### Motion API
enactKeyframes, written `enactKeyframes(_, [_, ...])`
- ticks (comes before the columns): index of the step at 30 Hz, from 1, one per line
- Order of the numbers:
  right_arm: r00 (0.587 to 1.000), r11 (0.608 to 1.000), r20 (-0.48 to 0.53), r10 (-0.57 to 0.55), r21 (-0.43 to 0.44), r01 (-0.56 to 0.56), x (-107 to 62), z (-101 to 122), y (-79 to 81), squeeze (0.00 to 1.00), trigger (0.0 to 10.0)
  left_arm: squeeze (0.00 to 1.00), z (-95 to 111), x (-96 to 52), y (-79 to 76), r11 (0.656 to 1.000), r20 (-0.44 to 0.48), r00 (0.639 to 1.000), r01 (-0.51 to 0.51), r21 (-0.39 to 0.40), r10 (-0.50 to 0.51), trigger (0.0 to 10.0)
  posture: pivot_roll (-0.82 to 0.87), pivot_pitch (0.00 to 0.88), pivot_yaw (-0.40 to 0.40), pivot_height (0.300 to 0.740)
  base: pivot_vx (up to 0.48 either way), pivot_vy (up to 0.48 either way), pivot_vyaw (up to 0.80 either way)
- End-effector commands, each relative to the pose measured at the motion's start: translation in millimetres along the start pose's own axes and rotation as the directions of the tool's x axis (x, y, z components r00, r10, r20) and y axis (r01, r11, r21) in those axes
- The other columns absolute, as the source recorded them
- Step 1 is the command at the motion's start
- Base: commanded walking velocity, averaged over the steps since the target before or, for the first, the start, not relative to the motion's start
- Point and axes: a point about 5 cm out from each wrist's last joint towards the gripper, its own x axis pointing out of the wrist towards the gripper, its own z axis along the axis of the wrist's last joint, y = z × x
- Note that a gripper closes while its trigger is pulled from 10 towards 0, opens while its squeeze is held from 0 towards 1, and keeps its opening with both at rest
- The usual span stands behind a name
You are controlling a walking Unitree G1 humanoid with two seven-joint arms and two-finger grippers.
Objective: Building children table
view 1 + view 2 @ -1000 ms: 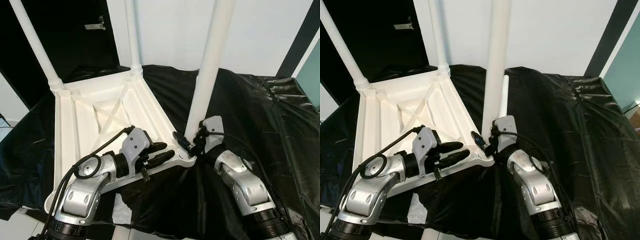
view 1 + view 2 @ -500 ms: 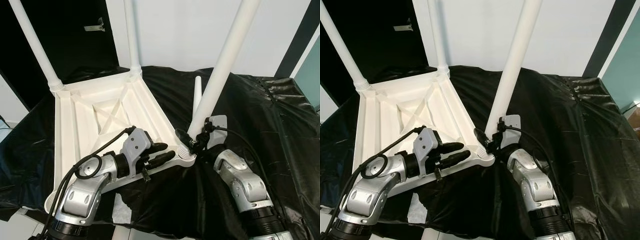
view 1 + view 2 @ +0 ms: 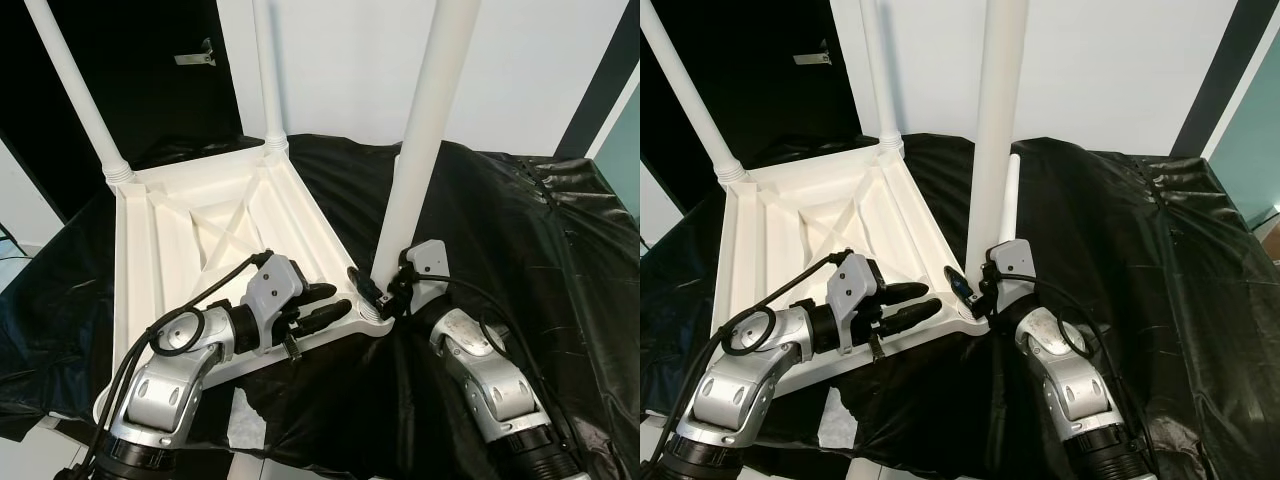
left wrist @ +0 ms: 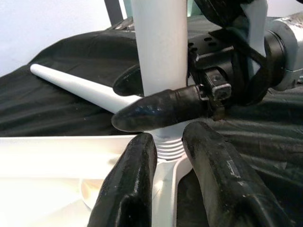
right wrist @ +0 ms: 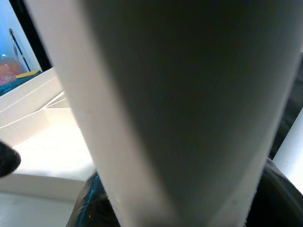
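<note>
A white table top (image 3: pixel 200 225) lies upside down on a black cloth. Two white legs (image 3: pixel 75 85) (image 3: pixel 265 70) stand screwed into its far corners. At the near right corner socket (image 4: pixel 168 144) a third leg (image 3: pixel 425 130) stands upright, and my right gripper (image 3: pixel 380 290) is shut on it just above its base. My left gripper (image 3: pixel 325 305) is held above the table top's rim beside that corner, its fingers (image 4: pixel 128 189) apart and holding nothing. A fourth leg (image 3: pixel 1008 200) lies loose on the cloth behind the held leg.
The black cloth (image 3: pixel 520 230) covers the whole work surface and falls away in folds at the right. A dark door with a handle (image 3: pixel 190 55) is at the back left, a white wall behind. A white patch (image 3: pixel 243 420) lies at the front edge.
Half a second ago the held leg leaned to the right; it now stands upright in the corner socket. My left gripper has stayed above the rim.
</note>
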Motion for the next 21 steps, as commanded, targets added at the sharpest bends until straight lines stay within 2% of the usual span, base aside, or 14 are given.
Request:
enactKeyframes(1, [0.992, 0.999, -0.123, 0.020, 0.034, -0.016, -6.8, -27.3, 4.5, 0.00, 10.0, 0.00, 2.6, -1.2, 3.6, 0.998, 0.004, 0.999, -0.052, 0.021, 0.052, 10.0, 0.02, 0.000, 0.010, 0.740, 0.000, 0.000, 0.00])
enactKeyframes(6, [0.994, 0.998, -0.100, 0.046, 0.037, -0.042, -8.8, -27.8, 6.5, 0.00, 10.0, 0.00, 3.1, -2.1, 4.2, 0.998, 0.003, 0.999, -0.055, 0.024, 0.055, 10.0, 0.02, 0.000, 0.010, 0.740, 0.000, 0.000, 0.00])
enactKeyframes(12, [0.984, 0.981, -0.041, 0.174, -0.079, -0.177, -15.4, -26.7, 17.4, 0.00, 10.0, 0.00, 3.9, -2.7, 5.2, 0.998, 0.002, 0.999, -0.053, 0.028, 0.053, 10.0, 0.01, 0.000, 0.022, 0.740, 0.000, 0.000, 0.00])
enactKeyframes(14, [0.980, 0.975, -0.033, 0.198, -0.094, -0.200, -16.6, -26.4, 18.7, 0.00, 10.0, 0.00, 4.1, -2.8, 5.3, 0.998, 0.001, 0.999, -0.052, 0.028, 0.052, 10.0, 0.01, 0.000, 0.022, 0.740, 0.000, 0.000, 0.00])
enactKeyframes(19, [0.977, 0.975, -0.017, 0.214, -0.056, -0.215, -17.6, -25.3, 10.5, 0.00, 10.0, 0.00, 5.2, -3.7, 5.8, 0.998, -0.001, 0.999, -0.049, 0.032, 0.049, 10.0, 0.01, 0.000, 0.029, 0.740, 0.000, 0.000, 0.00])
enactKeyframes(21, [0.979, 0.979, -0.020, 0.205, -0.014, -0.205, -15.3, -23.6, 0.0, 0.00, 10.0, 0.00, 5.5, -4.1, 6.3, 0.998, -0.002, 0.999, -0.048, 0.033, 0.048, 10.0, 0.01, 0.000, 0.032, 0.740, 0.000, 0.000, 0.00])
